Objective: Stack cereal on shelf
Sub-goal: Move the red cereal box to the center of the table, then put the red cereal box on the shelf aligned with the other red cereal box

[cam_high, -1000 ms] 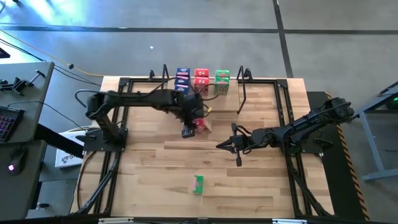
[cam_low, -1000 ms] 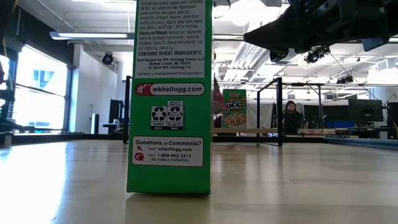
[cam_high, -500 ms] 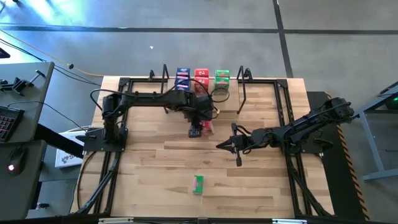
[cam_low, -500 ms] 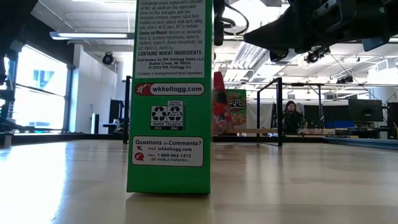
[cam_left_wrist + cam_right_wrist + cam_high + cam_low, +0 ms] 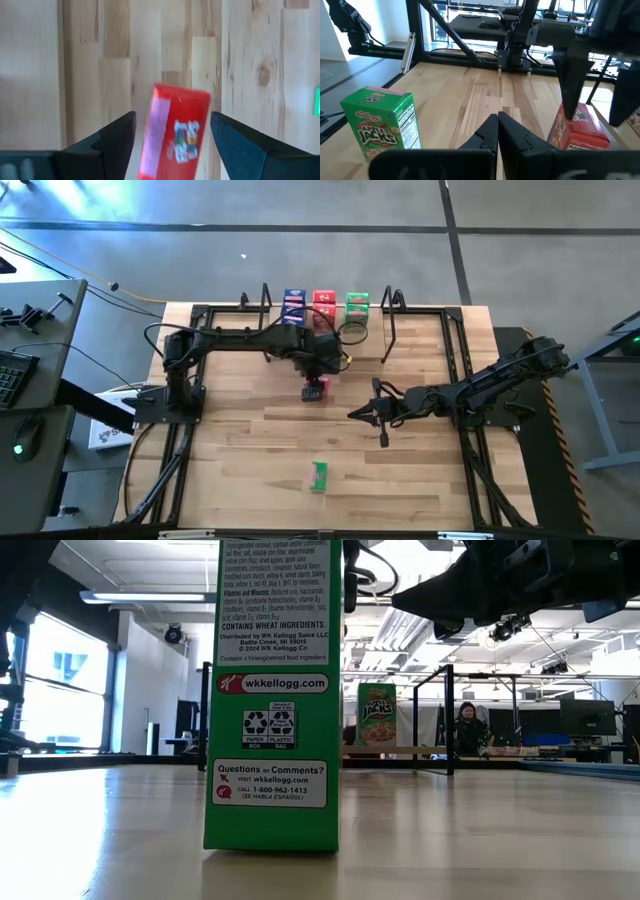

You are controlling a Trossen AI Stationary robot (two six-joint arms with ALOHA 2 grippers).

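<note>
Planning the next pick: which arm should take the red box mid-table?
Left. Its open tool already straddles the red box, fingers on either side. The right tool is shut and farther off.

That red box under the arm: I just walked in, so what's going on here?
The left gripper is over a red cereal box mid-table, its fingers spread on either side of the box with gaps showing, so it isn't gripping. The right gripper waits shut near the table's middle. A green box stands alone toward the near edge, and other boxes sit on the shelf at the far edge.
</note>
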